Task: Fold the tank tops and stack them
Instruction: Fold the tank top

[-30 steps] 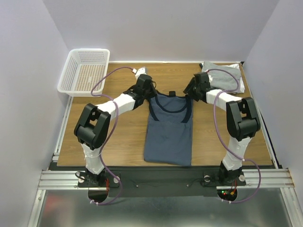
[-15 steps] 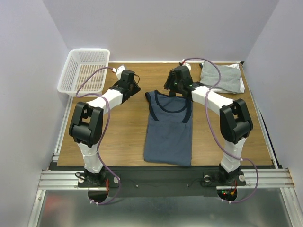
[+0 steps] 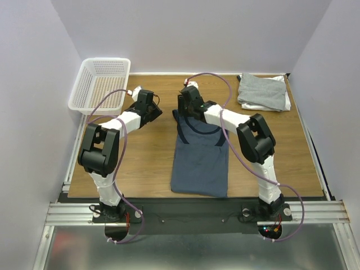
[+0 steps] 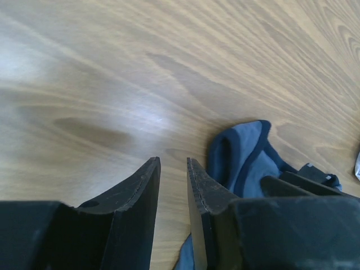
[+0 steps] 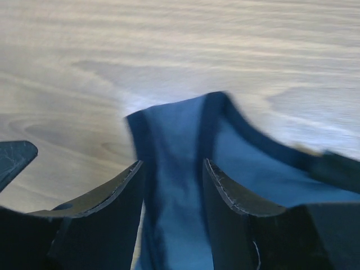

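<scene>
The navy tank top point(image 3: 199, 160) lies flat in the middle of the table, straps toward the back. My right gripper point(image 3: 188, 117) is open over its left strap; in the right wrist view the strap point(image 5: 171, 146) lies below and between the spread fingers, gripper point(image 5: 171, 163). My left gripper point(image 3: 155, 110) sits just left of that strap, apart from it, over bare wood. In the left wrist view its gripper point(image 4: 173, 161) is open by a narrow gap, with the strap point(image 4: 247, 154) to the right. Folded light grey and white tank tops point(image 3: 263, 91) lie at the back right.
A white mesh basket point(image 3: 101, 84) stands at the back left corner, partly over the table edge. Grey walls close in the table on three sides. Purple cables loop above both arms.
Both grippers moved. The left one drew back to the left. The right one swung from the right strap across to the left strap.
</scene>
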Motion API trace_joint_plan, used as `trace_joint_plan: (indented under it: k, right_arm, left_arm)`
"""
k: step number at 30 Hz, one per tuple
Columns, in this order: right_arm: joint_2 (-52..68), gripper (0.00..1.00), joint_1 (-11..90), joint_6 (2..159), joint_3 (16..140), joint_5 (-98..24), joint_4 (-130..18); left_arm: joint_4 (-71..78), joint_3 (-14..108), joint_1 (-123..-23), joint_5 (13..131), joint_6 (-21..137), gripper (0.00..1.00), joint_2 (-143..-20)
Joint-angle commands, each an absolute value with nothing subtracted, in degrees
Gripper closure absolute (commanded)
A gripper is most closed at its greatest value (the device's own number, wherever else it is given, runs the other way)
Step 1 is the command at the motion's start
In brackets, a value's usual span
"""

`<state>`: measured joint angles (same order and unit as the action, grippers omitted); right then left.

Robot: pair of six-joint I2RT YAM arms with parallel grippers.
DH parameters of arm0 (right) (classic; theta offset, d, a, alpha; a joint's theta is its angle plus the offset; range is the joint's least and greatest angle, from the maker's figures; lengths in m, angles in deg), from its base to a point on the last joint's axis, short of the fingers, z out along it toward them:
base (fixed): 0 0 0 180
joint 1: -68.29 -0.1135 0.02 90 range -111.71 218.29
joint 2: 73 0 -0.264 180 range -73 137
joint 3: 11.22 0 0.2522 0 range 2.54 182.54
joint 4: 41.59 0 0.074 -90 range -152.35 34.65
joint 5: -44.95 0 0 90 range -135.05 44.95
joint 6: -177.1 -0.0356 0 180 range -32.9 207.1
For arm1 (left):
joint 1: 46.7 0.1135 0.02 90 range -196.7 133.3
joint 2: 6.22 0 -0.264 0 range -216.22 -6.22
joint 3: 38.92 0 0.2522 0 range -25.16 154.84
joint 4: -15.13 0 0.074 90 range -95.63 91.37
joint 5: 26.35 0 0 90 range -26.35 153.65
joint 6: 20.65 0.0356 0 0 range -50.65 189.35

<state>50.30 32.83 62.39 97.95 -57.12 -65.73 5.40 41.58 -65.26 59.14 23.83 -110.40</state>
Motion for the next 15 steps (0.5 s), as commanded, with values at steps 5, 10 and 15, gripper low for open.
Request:
trace_joint_plan:
  k: [5, 10, 15]
  right_arm:
    - [54.2, 0.5, 25.8, 69.3, 106.0, -66.9, -65.7]
    - [58.4, 0.5, 23.6, 72.4, 111.3, -74.2, -67.8]
    - [62.5, 0.5, 23.0, 74.2, 116.5, -78.9, -69.8]
  left_arm:
    - [7.4, 36.8, -62.8, 57.2, 20.9, 0.64, -98.6]
    - [7.2, 35.8, -62.3, 57.8, 21.0, 0.64, -95.1]
    - [6.8, 35.4, -62.3, 58.9, 21.4, 0.64, -93.0]
